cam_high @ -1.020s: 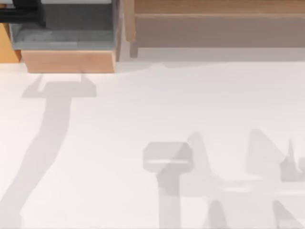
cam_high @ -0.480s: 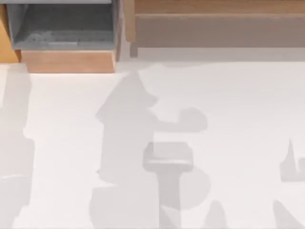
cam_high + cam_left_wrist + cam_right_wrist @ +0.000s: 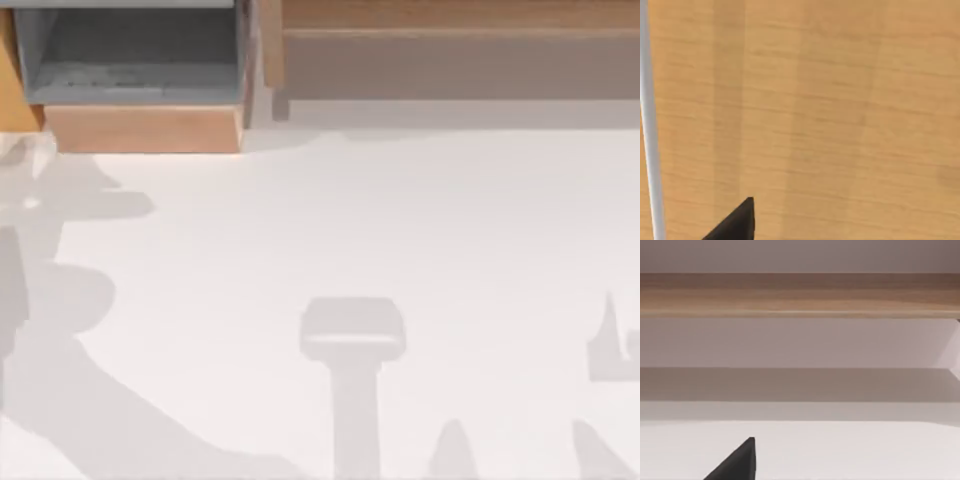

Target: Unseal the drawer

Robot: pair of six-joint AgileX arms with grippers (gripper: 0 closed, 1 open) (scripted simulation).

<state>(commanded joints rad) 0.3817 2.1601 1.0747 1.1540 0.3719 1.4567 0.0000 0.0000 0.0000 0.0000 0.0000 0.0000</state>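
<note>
The drawer (image 3: 145, 128) stands pulled out at the back left of the top view, its light wood front facing the table and its grey inside (image 3: 140, 55) bare. In the left wrist view a dark part of my left gripper (image 3: 735, 225) hangs close before a wood-grain panel (image 3: 830, 110) with a white strip (image 3: 650, 140) along one side. The right wrist view has a dark part of my right gripper (image 3: 735, 465) low over the white table, facing a wooden ledge (image 3: 800, 295) some way off.
A long wooden cabinet body (image 3: 450, 15) with a grey-brown face runs along the back, right of the drawer. An orange wood side (image 3: 12, 100) borders the drawer's left. Arm shadows lie on the white tabletop (image 3: 400, 220) at left and front.
The dark arm seen over the drawer's back left corner a second ago has left the top view. Its shadow has swung to the table's left side. The drawer has stayed pulled out.
</note>
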